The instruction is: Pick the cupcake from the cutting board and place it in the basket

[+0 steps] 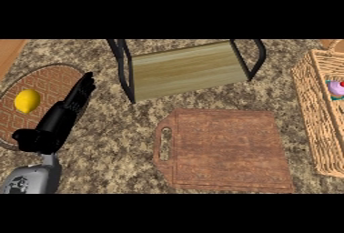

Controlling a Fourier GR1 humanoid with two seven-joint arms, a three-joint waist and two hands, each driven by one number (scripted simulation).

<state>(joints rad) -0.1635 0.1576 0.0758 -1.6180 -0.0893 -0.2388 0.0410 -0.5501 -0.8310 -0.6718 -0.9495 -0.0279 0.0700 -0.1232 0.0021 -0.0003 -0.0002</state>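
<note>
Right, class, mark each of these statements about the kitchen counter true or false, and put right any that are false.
1. The cupcake lies in the basket. True.
2. A lemon sits on the cutting board. False: the lemon lies on the round brown mat at the left; the board is bare.
3. The left hand holds the lemon. False: its fingers are straight, and it holds nothing.
4. The basket stands to the right of the cutting board. True.
5. The right hand rests on the cutting board. False: no right hand shows in this view.
</note>
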